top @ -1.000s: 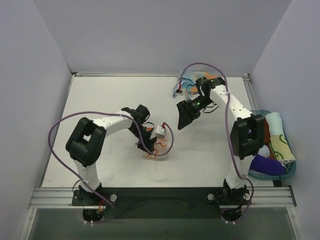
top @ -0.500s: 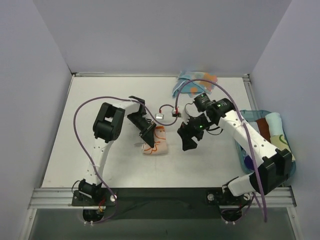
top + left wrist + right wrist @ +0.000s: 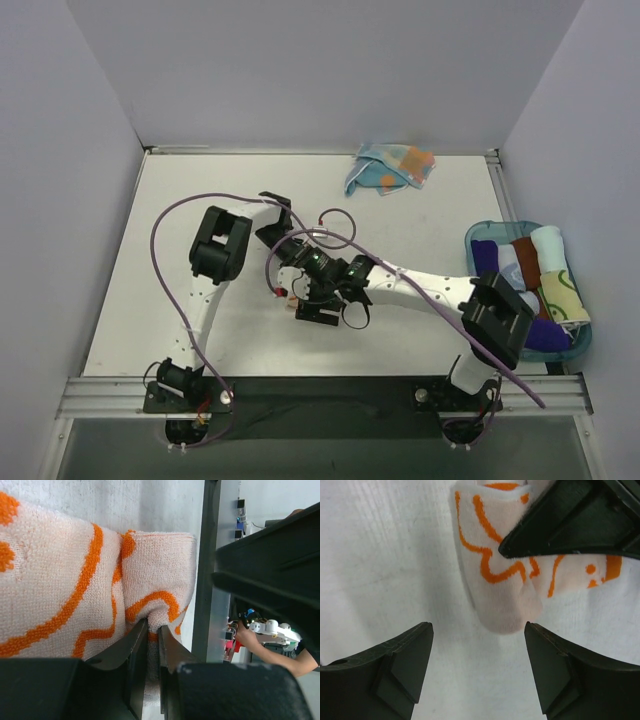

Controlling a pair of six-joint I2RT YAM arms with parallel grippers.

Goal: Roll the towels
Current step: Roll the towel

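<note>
The white towel with orange prints lies partly rolled on the table near the centre. My left gripper is shut on a fold at the towel's edge. In the right wrist view the rolled end of this towel lies just ahead of my right gripper, which is open with its jaws wide on either side of the end and not touching it. In the top view both grippers cover most of this towel. The light blue dotted towel lies crumpled at the back of the table.
A blue basket at the right edge holds several rolled cloths, purple, white and brown among them. Purple cables loop over both arms. The left gripper's dark finger crosses the top right of the right wrist view.
My right arm has swung from the back right, near the blue towel, down to the centre, and now faces the white towel's end. The left gripper stays at the white towel.
</note>
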